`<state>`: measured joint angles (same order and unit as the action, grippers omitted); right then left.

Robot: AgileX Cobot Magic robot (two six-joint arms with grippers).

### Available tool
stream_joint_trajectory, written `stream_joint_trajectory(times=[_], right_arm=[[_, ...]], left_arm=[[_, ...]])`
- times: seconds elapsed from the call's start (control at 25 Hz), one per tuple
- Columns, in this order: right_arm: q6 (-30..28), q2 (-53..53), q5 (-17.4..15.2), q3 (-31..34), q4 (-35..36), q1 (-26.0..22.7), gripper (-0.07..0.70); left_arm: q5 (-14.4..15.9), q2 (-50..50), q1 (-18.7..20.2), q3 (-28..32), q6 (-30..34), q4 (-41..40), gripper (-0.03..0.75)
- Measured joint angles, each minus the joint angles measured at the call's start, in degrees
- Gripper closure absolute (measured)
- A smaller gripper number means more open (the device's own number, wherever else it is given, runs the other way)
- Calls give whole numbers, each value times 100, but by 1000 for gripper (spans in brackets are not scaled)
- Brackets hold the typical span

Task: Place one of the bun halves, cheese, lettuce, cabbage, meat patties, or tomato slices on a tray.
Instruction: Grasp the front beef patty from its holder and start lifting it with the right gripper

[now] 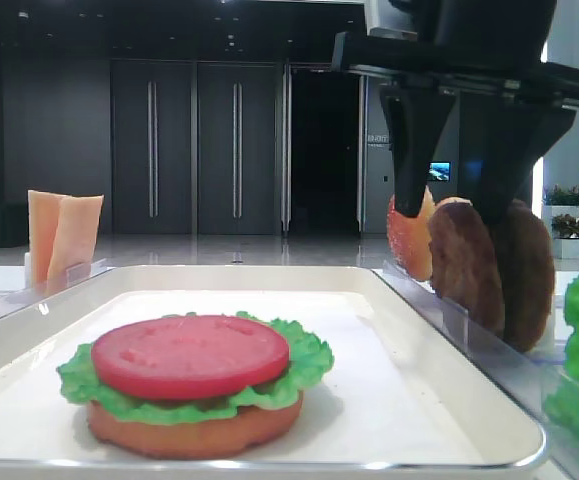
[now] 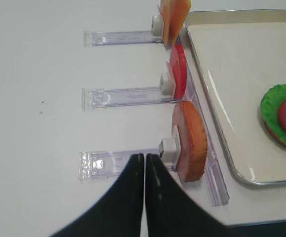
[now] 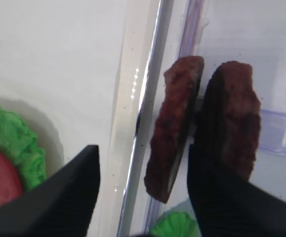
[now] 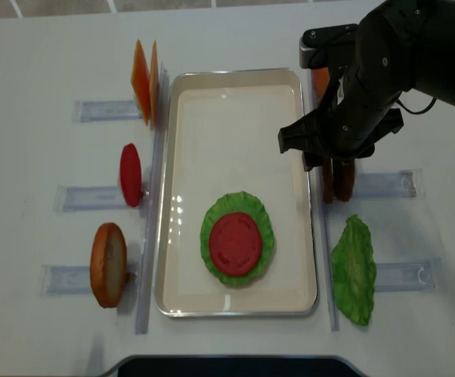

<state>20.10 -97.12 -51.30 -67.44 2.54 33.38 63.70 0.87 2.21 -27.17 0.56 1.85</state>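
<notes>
Two meat patties (image 1: 489,270) stand on edge in a clear rack (image 1: 489,345) just beside the right rim of the tray (image 1: 409,400), low front view. Upright storage presumably leaves both flat faces free for a pinch. The right claw (image 1: 464,140) hangs directly over them, fingers apart, one on each side of the nearer patty; no contact visible. On the tray a stack already sits: bun base (image 1: 194,425), lettuce (image 1: 309,365), tomato slice (image 1: 191,355). Cheese slices (image 1: 61,235) stand at the far left.

Right wrist view: the two dark fingers (image 3: 59,197) are spread. The tray-side patty (image 3: 175,128) lies in the gap between them; the far finger points into the slot between the two patties. Judged: positioned to take one patty only, not yet closed.

Left wrist view: the left claw (image 2: 144,168) is pressed together, holding nothing, parked over the desk near its left edge by the rack with the bun top (image 2: 189,140). A spare tomato slice (image 2: 178,78) stands in the next rack.

Overhead view: right arm reaches over the tray's right rim; patties mostly hidden beneath it. A lettuce leaf (image 4: 354,271) stands on edge in a rack right of the tray. Judged next layer: patty onto the tomato.
</notes>
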Motion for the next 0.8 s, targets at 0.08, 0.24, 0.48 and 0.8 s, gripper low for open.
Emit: stream_joint_trajectory(times=[0.08, 0.24, 0.48, 0.8], right_arm=[[0, -14, 27, 0, -6, 0, 226], [0, -72, 57, 0, -16, 0, 226], [15, -217, 84, 0, -163, 0, 226], [300, -217, 89, 0, -555, 0, 244]], left_arm=[[0, 0, 0, 0, 0, 0, 715], [0, 0, 0, 0, 0, 0, 715], [0, 0, 0, 0, 0, 0, 715], [0, 0, 0, 0, 0, 0, 715]])
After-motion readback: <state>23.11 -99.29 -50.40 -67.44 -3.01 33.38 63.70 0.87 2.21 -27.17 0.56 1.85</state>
